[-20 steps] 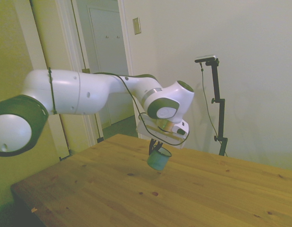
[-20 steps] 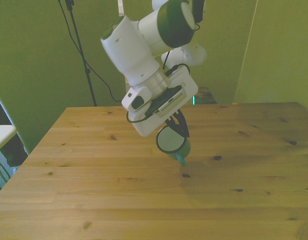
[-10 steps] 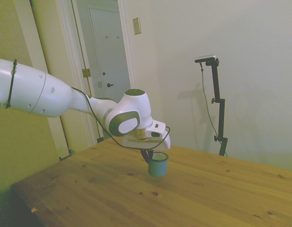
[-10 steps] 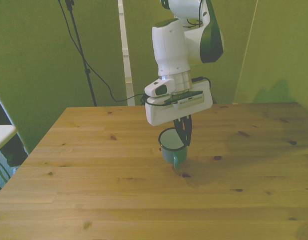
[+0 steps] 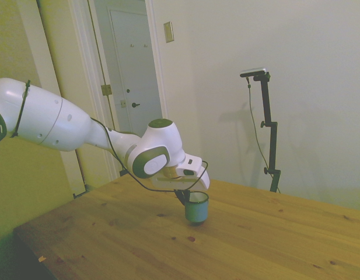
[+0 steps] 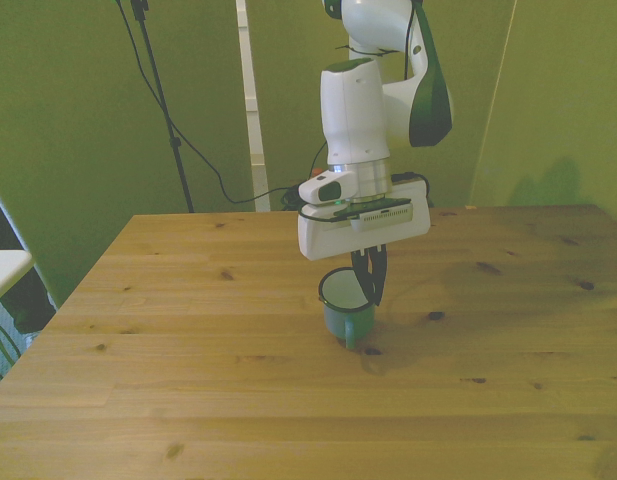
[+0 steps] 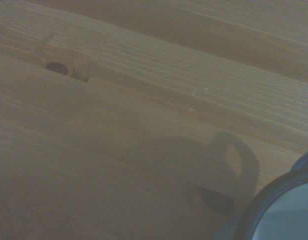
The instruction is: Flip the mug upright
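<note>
The teal mug is held upright, mouth up, over the wooden table near its middle. Its base looks to be just above the tabletop. My gripper reaches down from above and is shut on the mug's rim, on the side toward the front view's right. The dark fingers straddle the mug wall. In the wrist view, only a curved piece of the mug's dark rim and pale inside shows, with the shadow of its handle on the wood.
Bare wood with dark knots lies all around the mug. A door and pale walls stand behind the table in the side view. A white object pokes in at the front view's left edge.
The arm has swung down and the wrist has levelled out. The mug went from tilted in the air to upright and lower, just above the tabletop, still held.
</note>
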Robot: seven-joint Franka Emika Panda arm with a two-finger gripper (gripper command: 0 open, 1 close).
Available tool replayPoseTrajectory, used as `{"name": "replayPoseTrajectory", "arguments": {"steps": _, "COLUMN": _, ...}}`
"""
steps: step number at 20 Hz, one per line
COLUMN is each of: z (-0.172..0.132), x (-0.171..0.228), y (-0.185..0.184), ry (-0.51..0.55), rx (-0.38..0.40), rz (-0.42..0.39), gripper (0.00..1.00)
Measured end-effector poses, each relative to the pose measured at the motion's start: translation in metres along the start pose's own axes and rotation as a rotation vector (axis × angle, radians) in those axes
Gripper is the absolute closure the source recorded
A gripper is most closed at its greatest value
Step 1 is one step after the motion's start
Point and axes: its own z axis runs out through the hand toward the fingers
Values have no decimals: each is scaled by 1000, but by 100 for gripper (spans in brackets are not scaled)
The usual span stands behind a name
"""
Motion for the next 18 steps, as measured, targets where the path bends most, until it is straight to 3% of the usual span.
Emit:
{"name": "replayPoseTrajectory", "arguments": {"steps": 6, "z": 16, "x": 0, "y": -7, "ry": 31, "rx": 10, "rz": 24, "gripper": 100}}
{"name": "replayPoseTrajectory", "arguments": {"steps": 7, "z": 17, "x": 0, "y": -7, "ry": 28, "rx": 10, "rz": 27, "gripper": 0}}
{"name": "replayPoseTrajectory", "arguments": {"steps": 18, "z": 15, "x": 2, "y": -9, "ry": 13, "rx": 11, "rz": 38, "gripper": 0}}
